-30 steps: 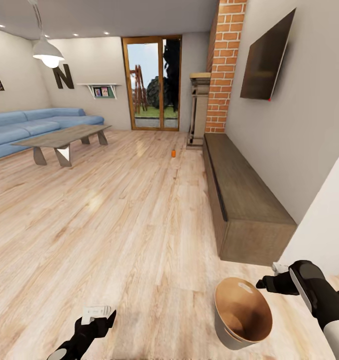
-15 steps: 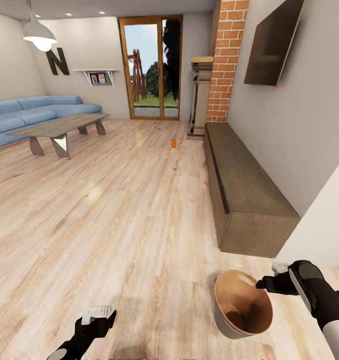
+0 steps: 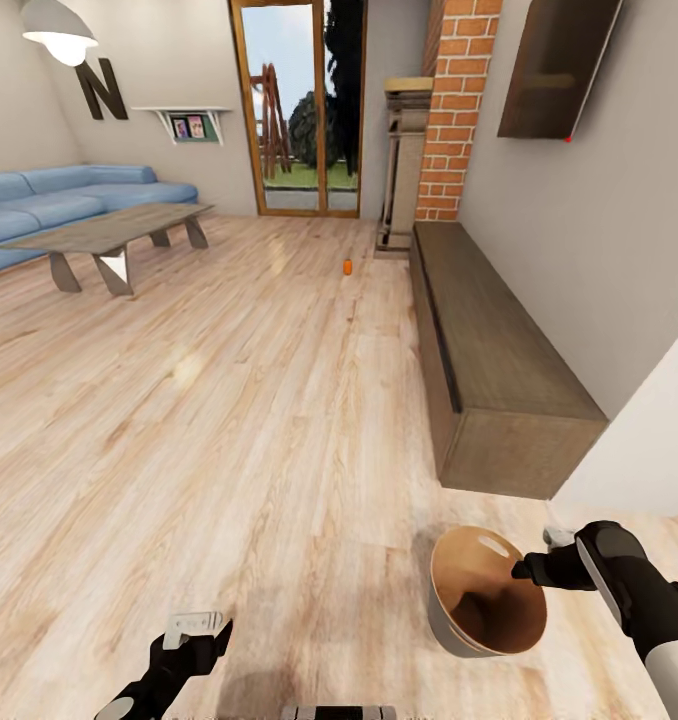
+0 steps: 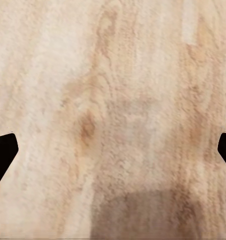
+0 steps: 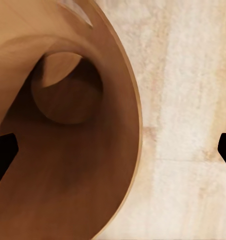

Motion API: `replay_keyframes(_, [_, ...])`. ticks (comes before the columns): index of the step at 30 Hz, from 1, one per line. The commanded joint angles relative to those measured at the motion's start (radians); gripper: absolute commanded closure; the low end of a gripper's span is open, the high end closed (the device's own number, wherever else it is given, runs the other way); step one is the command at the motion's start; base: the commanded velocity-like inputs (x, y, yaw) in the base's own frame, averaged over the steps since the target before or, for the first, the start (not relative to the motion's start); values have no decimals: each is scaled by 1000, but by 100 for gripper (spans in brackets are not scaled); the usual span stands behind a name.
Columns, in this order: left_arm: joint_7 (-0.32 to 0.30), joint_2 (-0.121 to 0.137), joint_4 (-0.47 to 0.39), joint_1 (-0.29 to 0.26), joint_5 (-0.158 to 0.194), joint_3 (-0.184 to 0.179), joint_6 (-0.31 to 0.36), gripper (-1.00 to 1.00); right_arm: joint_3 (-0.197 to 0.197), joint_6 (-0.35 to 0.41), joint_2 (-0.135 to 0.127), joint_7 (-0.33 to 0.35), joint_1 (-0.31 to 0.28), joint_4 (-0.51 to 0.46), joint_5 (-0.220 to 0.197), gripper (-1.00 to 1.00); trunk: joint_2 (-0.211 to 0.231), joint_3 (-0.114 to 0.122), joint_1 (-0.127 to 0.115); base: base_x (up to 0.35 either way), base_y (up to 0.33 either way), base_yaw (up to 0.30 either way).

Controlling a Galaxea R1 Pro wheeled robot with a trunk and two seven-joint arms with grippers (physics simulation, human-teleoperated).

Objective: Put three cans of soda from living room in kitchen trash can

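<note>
One orange soda can (image 3: 348,267) stands on the wood floor (image 3: 229,420), far across the room. One trash can (image 3: 484,592) sits near the robot. Two hands show: the left hand (image 3: 201,634) and the right hand (image 3: 527,571). The room holds one blue sofa (image 3: 49,205), one coffee table (image 3: 107,232), one long low cabinet (image 3: 489,360), one wall TV (image 3: 557,70), one brick column (image 3: 457,110), one pendant lamp (image 3: 57,32) and one glass door (image 3: 297,110).

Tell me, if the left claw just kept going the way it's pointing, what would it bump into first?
Most likely the bare wood floor. The left wrist view looks along the left gripper at floorboards, with nothing between its open fingertips. How far off the floor is can't be judged.
</note>
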Motion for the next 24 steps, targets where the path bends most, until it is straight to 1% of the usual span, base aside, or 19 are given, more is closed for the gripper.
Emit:
replay_keyframes(1, [0, 0, 0, 0, 0, 0, 0, -100, 0, 0, 0, 0, 0, 0, 0, -100, 0, -4, 0, 0, 0, 0])
replay_keyframes(13, [0, 1, -1, 0, 3, 0, 0, -100, 0, 0, 0, 0, 0, 0, -1, -100, -3, -50, 6, 0, 0, 0])
replay_keyframes(23, [0, 1, -1, 0, 3, 1, 0, -100, 0, 0, 0, -1, 1, 0, -1, -100, -3, -50, 6, 0, 0, 0])
replay_keyframes(24, [0, 1, -1, 0, 3, 1, -1, -100, 0, 0, 0, -1, 1, 0, -1, -100, -3, -54, 6, 0, 0, 0])
